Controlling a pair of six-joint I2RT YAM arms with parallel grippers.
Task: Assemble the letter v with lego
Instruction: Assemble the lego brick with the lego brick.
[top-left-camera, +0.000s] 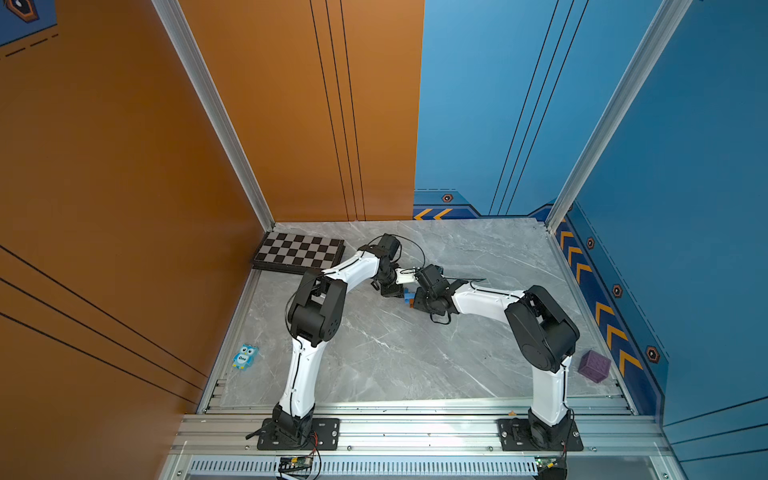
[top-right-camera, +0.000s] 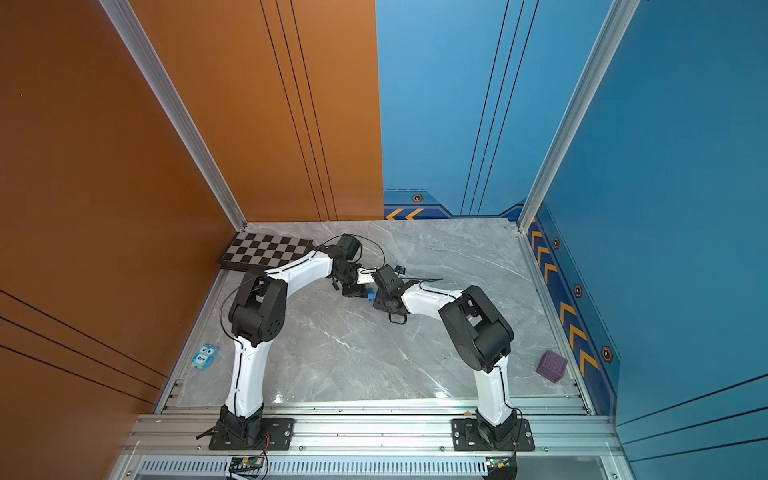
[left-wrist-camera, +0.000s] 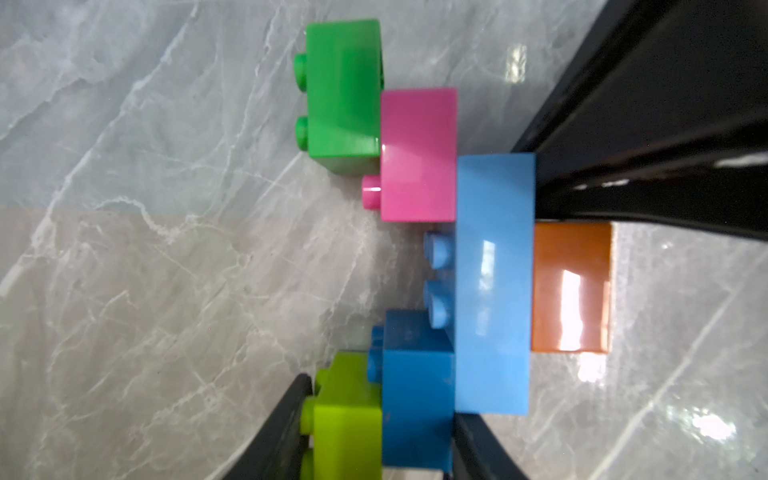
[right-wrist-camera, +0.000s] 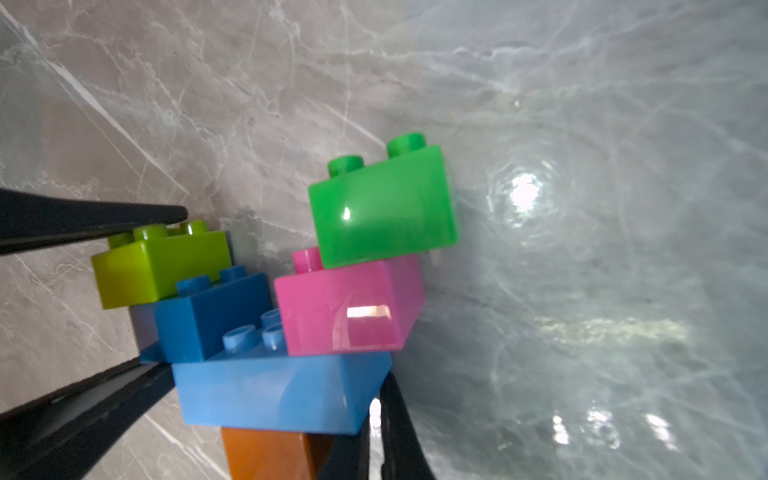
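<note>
The letter v (left-wrist-camera: 492, 282) shows whole in both wrist views: orange point (left-wrist-camera: 571, 286), light-blue middle (right-wrist-camera: 282, 395), pink (right-wrist-camera: 345, 307) and dark blue (left-wrist-camera: 415, 395) arms, green (left-wrist-camera: 343, 91) and lime (left-wrist-camera: 347, 419) tips. My left gripper (left-wrist-camera: 380, 403) is shut across the lime and dark blue bricks, with one finger on the lime studs and the other under the dark blue brick. My right gripper (right-wrist-camera: 376, 411) is shut at the light-blue brick's end beside the orange brick. In both top views the figure (top-left-camera: 408, 297) (top-right-camera: 371, 296) is mostly hidden between the two grippers.
A chessboard (top-left-camera: 299, 251) lies at the back left. A blue owl toy (top-left-camera: 245, 356) sits at the front left. A purple studded cube (top-left-camera: 595, 365) stands at the front right near the wall. Orange and blue walls enclose the marble table (top-left-camera: 395, 353).
</note>
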